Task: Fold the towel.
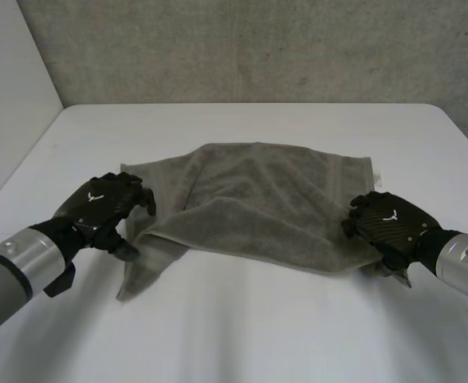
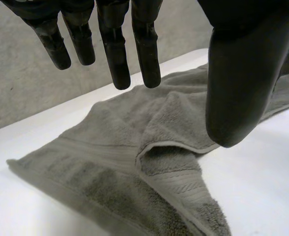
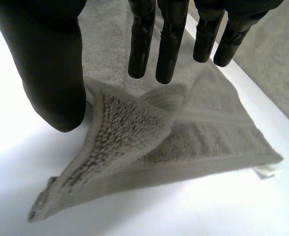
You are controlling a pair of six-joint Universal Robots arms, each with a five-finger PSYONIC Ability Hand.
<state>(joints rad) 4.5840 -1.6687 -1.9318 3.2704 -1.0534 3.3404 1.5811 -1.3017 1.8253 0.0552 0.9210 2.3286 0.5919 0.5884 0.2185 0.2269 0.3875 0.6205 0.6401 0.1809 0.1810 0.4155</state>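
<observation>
Head view shows the rumpled grey terry towel (image 1: 249, 199) lying half folded in the middle of the white tabletop (image 1: 241, 327). The left hand (image 1: 106, 203) and right hand (image 1: 389, 223) hover over its ends, fingers straight, holding nothing. Pinching only the top layer would likely drag the uneven fold askew.

White table (image 1: 249, 335), rough grey concrete wall (image 1: 257, 48) behind, pale side wall (image 1: 6, 88)

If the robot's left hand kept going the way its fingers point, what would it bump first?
Probably the towel, at its turned-over edge just beyond the straight fingers of the left hand, though the gap is hard to judge.
</observation>
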